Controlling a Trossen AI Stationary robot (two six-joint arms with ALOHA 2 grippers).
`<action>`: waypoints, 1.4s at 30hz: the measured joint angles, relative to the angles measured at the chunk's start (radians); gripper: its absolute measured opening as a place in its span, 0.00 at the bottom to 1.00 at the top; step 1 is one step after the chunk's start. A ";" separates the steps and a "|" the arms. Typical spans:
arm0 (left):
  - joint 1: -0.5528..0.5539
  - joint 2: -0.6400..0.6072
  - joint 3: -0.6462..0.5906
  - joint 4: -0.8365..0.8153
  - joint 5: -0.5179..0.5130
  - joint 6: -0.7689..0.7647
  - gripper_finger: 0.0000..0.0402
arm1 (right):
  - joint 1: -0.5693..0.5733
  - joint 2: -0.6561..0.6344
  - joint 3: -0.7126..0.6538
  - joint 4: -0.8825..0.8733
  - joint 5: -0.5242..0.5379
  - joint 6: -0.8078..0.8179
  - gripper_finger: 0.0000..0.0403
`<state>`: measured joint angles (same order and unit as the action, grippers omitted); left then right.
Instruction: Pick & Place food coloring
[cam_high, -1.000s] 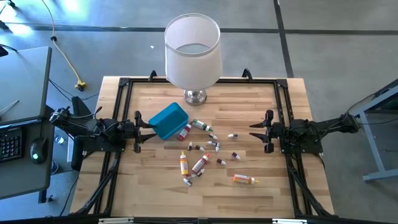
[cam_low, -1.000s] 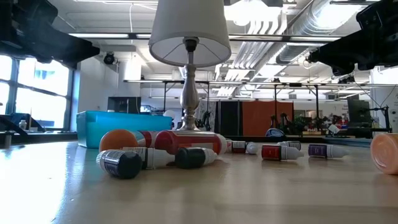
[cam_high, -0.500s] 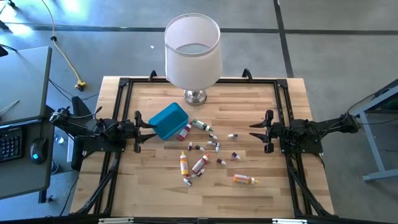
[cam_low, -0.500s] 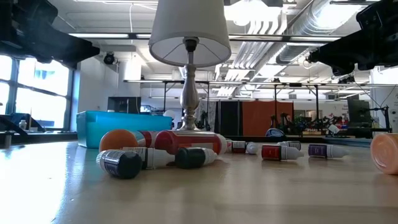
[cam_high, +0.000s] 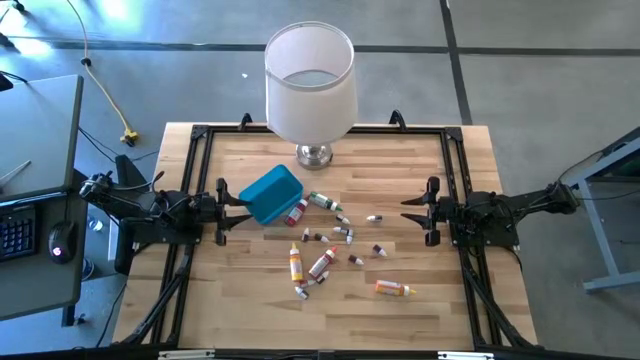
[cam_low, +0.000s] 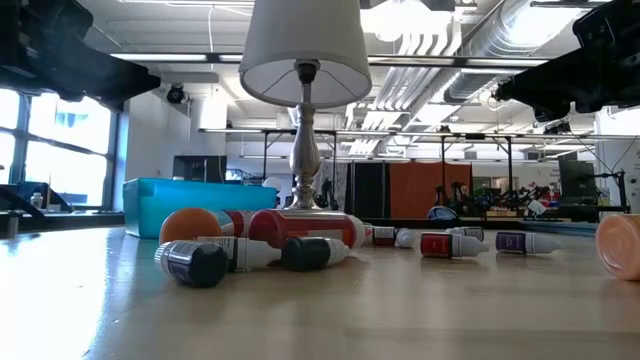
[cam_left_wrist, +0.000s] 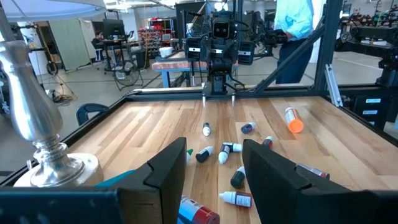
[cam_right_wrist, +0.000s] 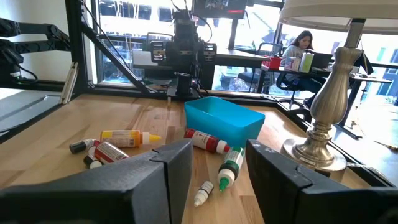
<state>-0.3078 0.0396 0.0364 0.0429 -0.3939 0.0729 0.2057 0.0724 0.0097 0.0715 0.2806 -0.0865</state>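
Your food coloring bottles (cam_high: 322, 262) lie scattered on their sides across the middle of the wooden desk (cam_high: 250, 300), none of them held. An orange bottle (cam_high: 392, 289) lies apart toward the near right, another orange one (cam_high: 295, 262) sits near the centre, and a red bottle (cam_high: 297, 212) touches the blue tray (cam_high: 270, 194), with a green-capped bottle (cam_high: 323, 201) just beside it. The tray sits left of centre, and the table lamp (cam_high: 311, 85) stands at the far edge behind it. Your left gripper (cam_high: 229, 211) waits at the desk's left side, fingers apart and empty, close to the tray. Your right gripper (cam_high: 415, 213) waits at the right side, fingers also apart, holding nothing, well clear of the bottles. A person (cam_left_wrist: 297, 25) stands beyond the desk.
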 joint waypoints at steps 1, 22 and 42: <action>0.000 0.000 0.000 0.000 0.000 0.000 0.38 | 0.000 0.000 0.000 0.000 0.000 0.000 0.36; 0.000 0.000 0.000 0.008 -0.111 0.341 0.38 | 0.000 0.000 0.000 0.000 0.000 0.000 0.36; 0.000 0.000 0.000 0.007 -0.032 0.228 0.38 | 0.000 0.000 0.000 0.000 0.000 0.000 0.36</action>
<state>-0.3078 0.0399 0.0364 0.0502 -0.4259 0.3008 0.2054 0.0727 0.0097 0.0715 0.2806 -0.0866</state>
